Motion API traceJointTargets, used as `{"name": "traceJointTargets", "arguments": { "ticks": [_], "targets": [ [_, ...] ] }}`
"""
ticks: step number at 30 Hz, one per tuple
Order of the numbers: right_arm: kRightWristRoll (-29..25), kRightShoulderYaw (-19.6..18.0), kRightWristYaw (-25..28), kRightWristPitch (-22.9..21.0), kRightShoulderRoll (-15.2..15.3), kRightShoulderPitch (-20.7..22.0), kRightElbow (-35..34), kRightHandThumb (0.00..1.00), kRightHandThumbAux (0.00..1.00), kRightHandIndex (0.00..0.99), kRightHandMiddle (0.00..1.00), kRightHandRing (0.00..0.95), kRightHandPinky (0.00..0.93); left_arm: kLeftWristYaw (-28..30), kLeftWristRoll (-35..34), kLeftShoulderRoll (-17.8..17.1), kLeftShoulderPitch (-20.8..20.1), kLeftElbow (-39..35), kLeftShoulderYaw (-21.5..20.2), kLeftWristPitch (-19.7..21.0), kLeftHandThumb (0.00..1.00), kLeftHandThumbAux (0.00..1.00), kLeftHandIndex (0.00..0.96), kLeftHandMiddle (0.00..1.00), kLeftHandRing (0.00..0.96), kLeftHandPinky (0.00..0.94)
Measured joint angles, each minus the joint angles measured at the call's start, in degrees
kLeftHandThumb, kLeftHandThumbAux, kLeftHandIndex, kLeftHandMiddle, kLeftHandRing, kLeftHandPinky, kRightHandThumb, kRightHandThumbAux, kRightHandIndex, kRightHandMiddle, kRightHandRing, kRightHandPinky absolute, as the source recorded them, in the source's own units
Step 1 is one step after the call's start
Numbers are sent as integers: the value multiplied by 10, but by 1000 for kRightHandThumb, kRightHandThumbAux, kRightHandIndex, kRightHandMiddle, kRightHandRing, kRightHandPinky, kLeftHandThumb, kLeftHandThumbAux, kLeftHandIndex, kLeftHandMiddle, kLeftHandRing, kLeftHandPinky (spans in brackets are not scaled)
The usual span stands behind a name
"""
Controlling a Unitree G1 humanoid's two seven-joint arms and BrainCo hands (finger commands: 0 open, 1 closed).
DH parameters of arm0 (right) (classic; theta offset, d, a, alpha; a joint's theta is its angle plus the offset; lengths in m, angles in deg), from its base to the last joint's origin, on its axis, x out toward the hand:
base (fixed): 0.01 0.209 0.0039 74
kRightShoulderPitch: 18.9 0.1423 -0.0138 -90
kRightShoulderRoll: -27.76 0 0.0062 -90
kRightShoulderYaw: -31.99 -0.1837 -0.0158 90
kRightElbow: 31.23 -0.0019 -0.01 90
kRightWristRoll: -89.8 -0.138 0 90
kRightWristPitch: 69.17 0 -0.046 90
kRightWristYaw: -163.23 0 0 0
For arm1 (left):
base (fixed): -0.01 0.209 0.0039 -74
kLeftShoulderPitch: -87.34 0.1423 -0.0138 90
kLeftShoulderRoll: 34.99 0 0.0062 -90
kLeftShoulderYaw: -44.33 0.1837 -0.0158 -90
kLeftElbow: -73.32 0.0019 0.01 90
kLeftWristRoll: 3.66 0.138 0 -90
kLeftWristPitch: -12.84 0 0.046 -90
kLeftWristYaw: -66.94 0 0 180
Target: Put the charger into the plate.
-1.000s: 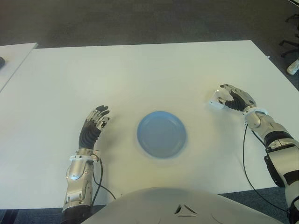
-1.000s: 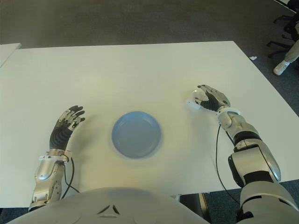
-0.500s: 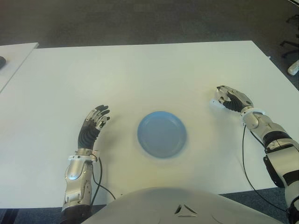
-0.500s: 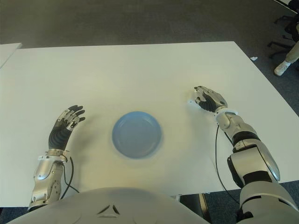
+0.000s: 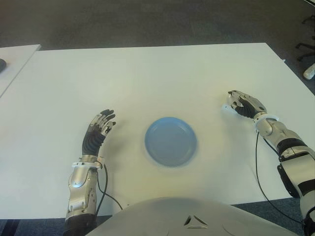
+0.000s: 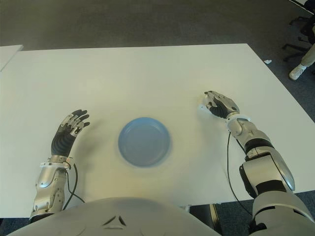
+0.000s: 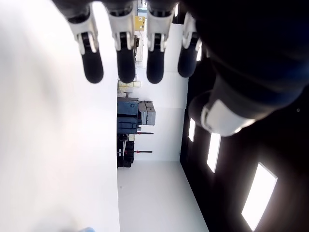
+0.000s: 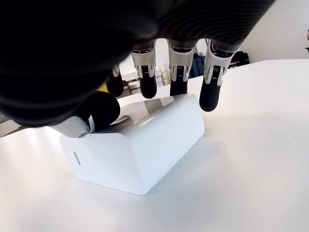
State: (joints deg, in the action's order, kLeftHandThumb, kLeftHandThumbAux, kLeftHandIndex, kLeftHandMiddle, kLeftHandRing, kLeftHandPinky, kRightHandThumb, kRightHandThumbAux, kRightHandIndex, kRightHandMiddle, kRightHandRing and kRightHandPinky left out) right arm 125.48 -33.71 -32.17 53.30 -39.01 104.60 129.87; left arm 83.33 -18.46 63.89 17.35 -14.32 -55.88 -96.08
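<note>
R hand (image 6: pixel 219 103) over charger (image 8: pixel 140 147), mid-table (image 5: pixel 147 78)

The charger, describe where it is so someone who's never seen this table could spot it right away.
Start at the white table, then find the blue plate near its middle. To the plate's right, apart from it, the right hand curls over the charger, a small white rounded block on the tabletop. It is the only loose thing besides the plate.

Between the right hand (image 5: pixel 243 104), curled over the white charger (image 8: pixel 140 145) at the table's right side and apparently not yet clamped on it, and the blue plate (image 5: pixel 170 141), only bare white table (image 5: pixel 147 78) is seen, while the left hand (image 5: pixel 98 130) is kept well apart beyond the plate.
</note>
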Motion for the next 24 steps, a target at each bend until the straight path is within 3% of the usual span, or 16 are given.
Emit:
{"name": "traceJointTargets", "arguments": {
  "ticks": [24],
  "targets": [
    [-1, 0, -10, 0, -1, 1, 0, 264, 426, 0, 81, 114, 151, 0, 0, -1, -14, 21, -3, -4, 448, 674, 196, 188, 184, 213]
  ]
}}
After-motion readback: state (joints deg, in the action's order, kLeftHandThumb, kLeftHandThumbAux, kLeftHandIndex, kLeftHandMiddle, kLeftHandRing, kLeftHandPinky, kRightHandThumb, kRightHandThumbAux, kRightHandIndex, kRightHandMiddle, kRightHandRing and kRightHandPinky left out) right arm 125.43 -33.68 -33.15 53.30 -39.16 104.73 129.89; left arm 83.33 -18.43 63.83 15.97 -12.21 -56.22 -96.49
